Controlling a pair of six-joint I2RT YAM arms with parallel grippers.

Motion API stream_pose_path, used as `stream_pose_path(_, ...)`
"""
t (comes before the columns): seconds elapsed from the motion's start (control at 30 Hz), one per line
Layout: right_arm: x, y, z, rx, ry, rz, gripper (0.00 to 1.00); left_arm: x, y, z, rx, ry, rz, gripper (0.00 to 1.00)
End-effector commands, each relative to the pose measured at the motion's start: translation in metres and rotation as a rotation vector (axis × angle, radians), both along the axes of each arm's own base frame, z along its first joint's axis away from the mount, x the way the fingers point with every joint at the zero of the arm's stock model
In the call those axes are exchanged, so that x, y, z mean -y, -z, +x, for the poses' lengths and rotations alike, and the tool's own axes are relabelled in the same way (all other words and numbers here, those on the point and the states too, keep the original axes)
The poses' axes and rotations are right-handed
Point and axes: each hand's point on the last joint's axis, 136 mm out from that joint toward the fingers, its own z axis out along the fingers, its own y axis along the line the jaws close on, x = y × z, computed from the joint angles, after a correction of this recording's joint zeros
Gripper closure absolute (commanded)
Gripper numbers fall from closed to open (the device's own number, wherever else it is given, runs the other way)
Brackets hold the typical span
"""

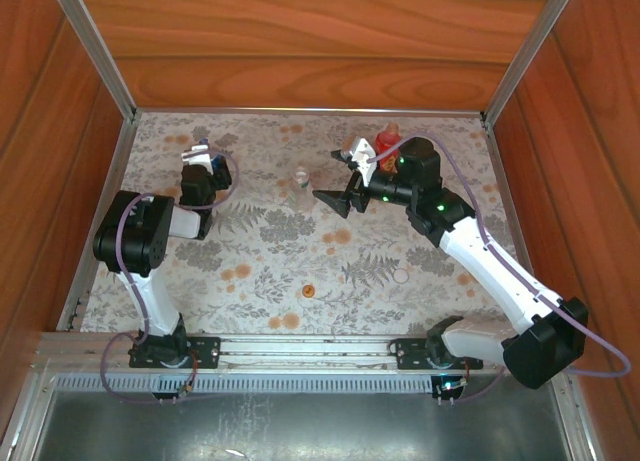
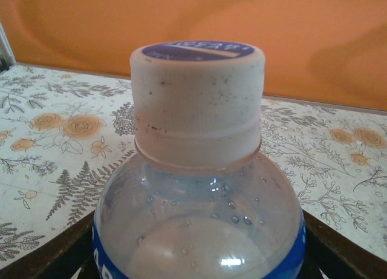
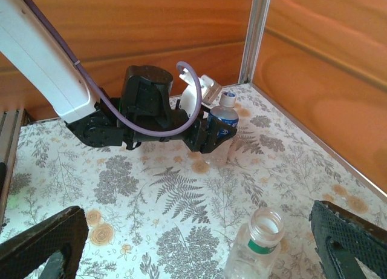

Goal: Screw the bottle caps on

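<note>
- The short clear plastic bottle with a blue label band (image 2: pixel 199 236) has white lettering on the band, but it is cut off at the lower edge of the left wrist view and cannot be read.
- Its pale ribbed screw cap (image 2: pixel 198 103) has a dark blue printed disc on top. The white print there lies too flat to the camera to read.
- The cap sits level on the neck, and droplets cling to the inside of the bottle's shoulder.
- The left arm is folded, with its elbow high by the left wall. The left gripper (image 3: pixel 219 132) stands around this bottle at the far left of the floral-patterned table cover (image 1: pixel 250 251), a dark finger on each side. I cannot tell whether the pads press the bottle.
- The right arm reaches forward and inward from its base. The right gripper (image 1: pixel 325 176) points left with its jaws spread wide, holding nothing.
- The slim clear bottle with a green neck ring (image 3: pixel 257 249) stands uncapped just beyond the right fingertips, apart from both.
- The taller red bottle (image 1: pixel 388 138) stands behind the right wrist.
- The tiny orange cap (image 1: pixel 308 291) lies near the front, with what looks like the white cap (image 1: pixel 401 275) to its right.
</note>
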Motion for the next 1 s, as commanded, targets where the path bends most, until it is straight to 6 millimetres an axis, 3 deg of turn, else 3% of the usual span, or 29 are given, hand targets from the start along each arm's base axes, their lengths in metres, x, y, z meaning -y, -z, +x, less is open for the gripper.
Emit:
stream_pose_path(0.0, 0.001, -0.01, -0.004, 0.02, 0.005, 0.007, 0.01, 0.002, -0.012, 0.003, 0.042, 0.011, -0.012, 0.26)
stream_pose_path(0.3, 0.005, -0.011, 0.004, 0.022, 0.064, 0.015, 0.01, 0.004, -0.025, -0.005, 0.065, 0.019, -0.007, 0.11)
stream_pose_path(0.43, 0.012, -0.013, 0.012, 0.015, 0.134, 0.027, 0.01, 0.004, -0.041, -0.014, 0.096, 0.019, 0.001, 0.01)
stream_pose_path(0.6, 0.023, -0.005, 0.02, -0.039, 0.208, 0.029, 0.01, 0.007, -0.067, -0.033, 0.146, 0.036, 0.029, 0.0)
stream_pose_path(0.7, 0.036, 0.002, 0.029, -0.076, 0.302, 0.048, 0.01, 0.021, -0.084, -0.047, 0.17, 0.099, 0.047, 0.0)
stream_pose_path(0.83, 0.063, 0.022, 0.043, -0.156, 0.475, 0.038, 0.01, 0.057, -0.099, -0.066, 0.188, 0.223, 0.123, 0.0)
stream_pose_path(0.97, 0.085, 0.047, 0.042, -0.24, 0.589, 0.002, 0.02, 0.1, -0.104, -0.081, 0.196, 0.399, 0.104, 0.0)
